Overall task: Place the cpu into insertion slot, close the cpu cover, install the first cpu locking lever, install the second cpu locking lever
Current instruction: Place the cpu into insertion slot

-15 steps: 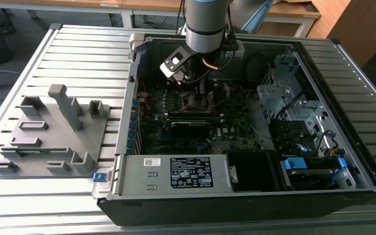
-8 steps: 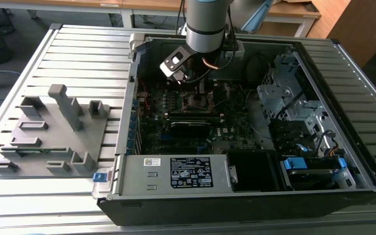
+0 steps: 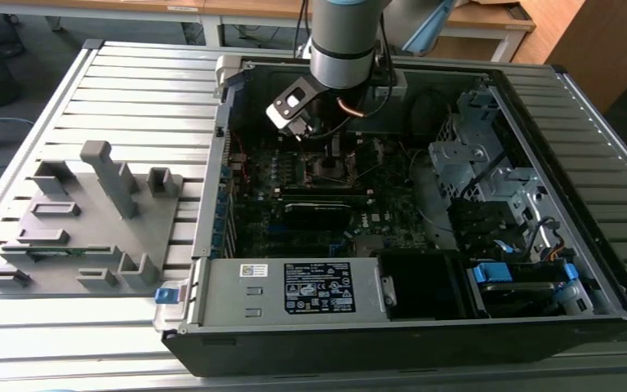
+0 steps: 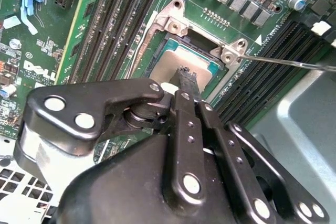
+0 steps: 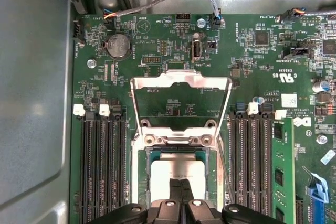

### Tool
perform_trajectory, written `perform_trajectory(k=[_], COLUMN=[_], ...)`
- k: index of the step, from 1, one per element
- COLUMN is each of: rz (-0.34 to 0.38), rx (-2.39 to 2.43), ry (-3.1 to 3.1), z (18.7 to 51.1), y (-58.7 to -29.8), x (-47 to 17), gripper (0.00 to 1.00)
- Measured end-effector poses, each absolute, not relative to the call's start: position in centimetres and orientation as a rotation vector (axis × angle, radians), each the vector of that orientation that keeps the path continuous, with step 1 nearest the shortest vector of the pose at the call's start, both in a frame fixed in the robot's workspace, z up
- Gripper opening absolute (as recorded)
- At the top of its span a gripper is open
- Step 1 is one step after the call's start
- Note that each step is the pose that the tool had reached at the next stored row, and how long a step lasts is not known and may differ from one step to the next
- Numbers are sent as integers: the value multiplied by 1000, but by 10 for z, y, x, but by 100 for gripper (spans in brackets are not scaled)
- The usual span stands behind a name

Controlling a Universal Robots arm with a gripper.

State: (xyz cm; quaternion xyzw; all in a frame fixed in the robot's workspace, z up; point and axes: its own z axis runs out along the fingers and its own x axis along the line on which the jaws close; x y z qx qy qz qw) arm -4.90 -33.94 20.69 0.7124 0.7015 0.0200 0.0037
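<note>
We look down on a slatted metal table point(image 3: 128, 73) with an open computer case point(image 3: 401, 347) lying on it. Toward the exterior view's left, a grey moulded fixture point(image 3: 95, 220) sits on the table just beside the case. The robot arm point(image 3: 343, 41) reaches down from above into the case, ending over the middle of the green motherboard point(image 5: 252, 72).

In both wrist views we see the cpu point(image 5: 163, 177) point(image 4: 178, 56), a flat silver-grey square. It lies inside the insertion slot point(image 5: 210, 171), with the slot's metal rim framing it. Rows of dark memory slots point(image 5: 102, 171) run along both sides of the slot.

The jaws are clenched together, with nothing visible between them. Their tips rest on the top face of the cpu, near its middle.

In the first wrist view the cpu cover point(image 5: 181, 81), a thin silvery frame with a cut-out centre, is swung open. It is hinged at the slot's edge and turned back away from the cpu, so the board shows through its opening.

In the second wrist view we find a thin wire locking lever point(image 4: 286, 62). It juts from a corner of the slot out across the neighbouring memory slots. A round coin battery point(image 5: 117, 45) sits on the board beyond the open cover.
</note>
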Motion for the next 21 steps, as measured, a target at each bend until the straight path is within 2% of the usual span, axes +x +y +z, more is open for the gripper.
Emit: perform_trajectory(k=[21], rz=[64], rx=[2232], ry=[2200], z=[204], y=[-338], x=[-48], gripper=[11])
